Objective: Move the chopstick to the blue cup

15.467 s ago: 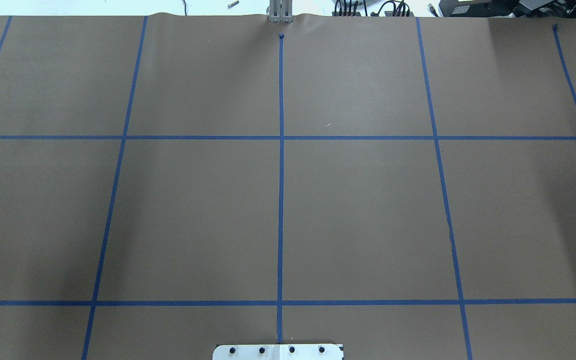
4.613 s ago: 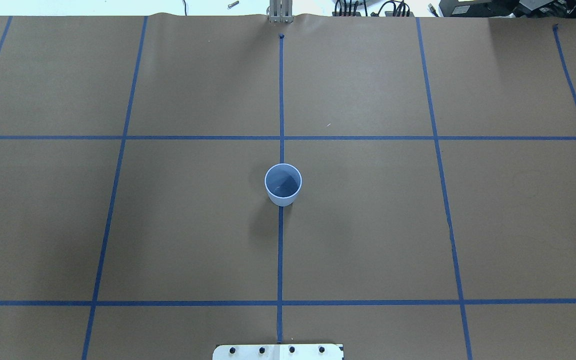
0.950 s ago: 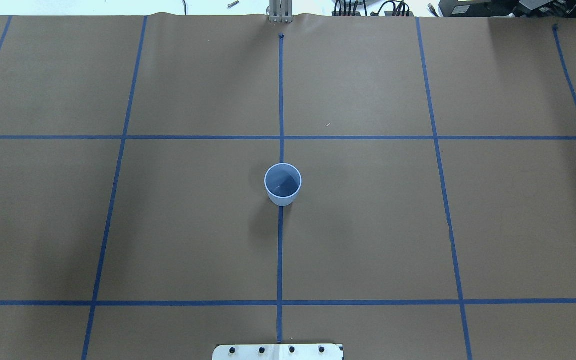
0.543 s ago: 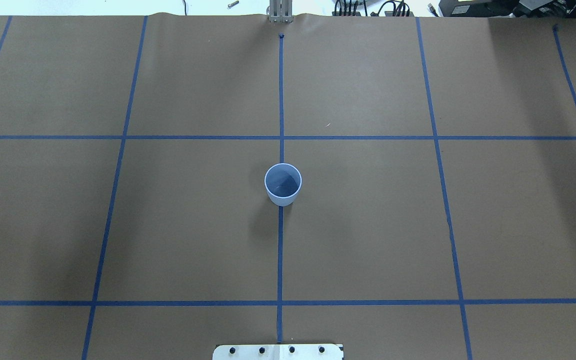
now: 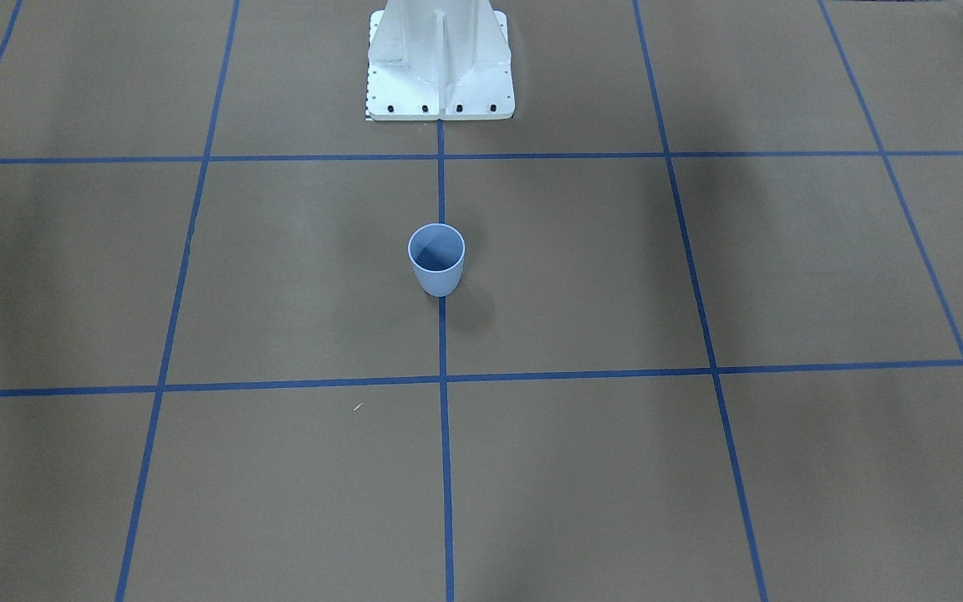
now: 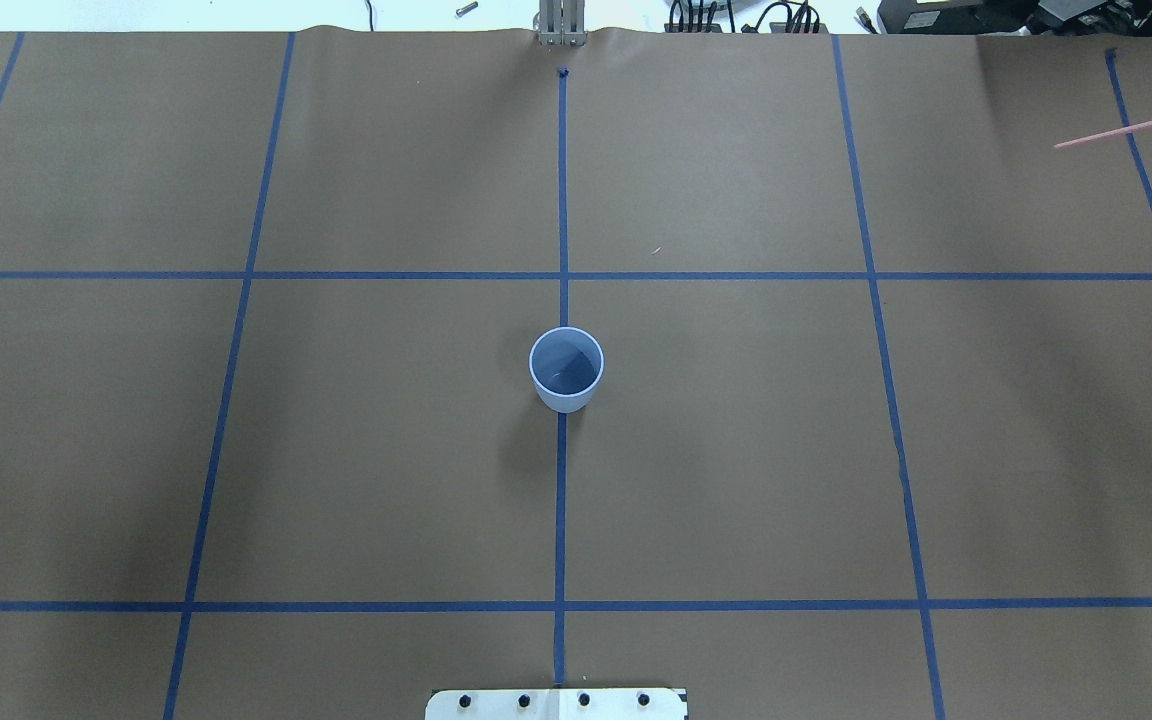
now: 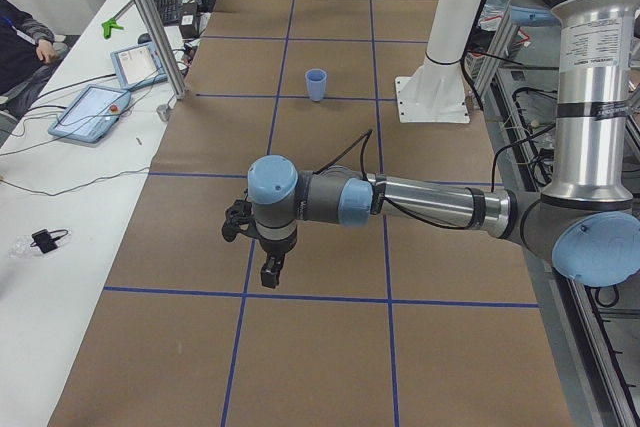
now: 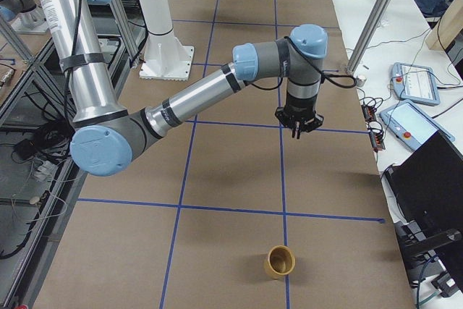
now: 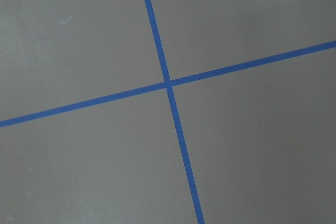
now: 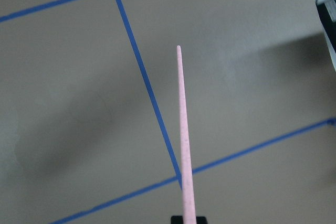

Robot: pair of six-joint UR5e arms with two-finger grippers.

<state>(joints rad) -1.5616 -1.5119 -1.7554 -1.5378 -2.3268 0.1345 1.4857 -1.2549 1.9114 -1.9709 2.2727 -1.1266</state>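
The matte brown paper table cover (image 6: pixel 736 450) carries a grid of blue tape lines (image 6: pixel 562 500). The small plastic cup (image 6: pixel 566 370) is pale blue, darker blue inside. The thin tapered chopstick (image 10: pixel 184 145) is plain pink. A second round cup (image 8: pixel 279 262) is ochre; the metal robot pedestal (image 5: pixel 440 58) is white. The left arm (image 7: pixel 430 205) and right arm (image 8: pixel 195 94) are silver with light-blue joint caps.

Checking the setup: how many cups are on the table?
2. The blue cup stands on the centre tape line; a tan cup stands far to the robot's right. None appears hidden.

right gripper (image 8: pixel 297 127) above brown table (image 8: pixel 231 171), tan cup (image 8: pixel 279 260) well apart
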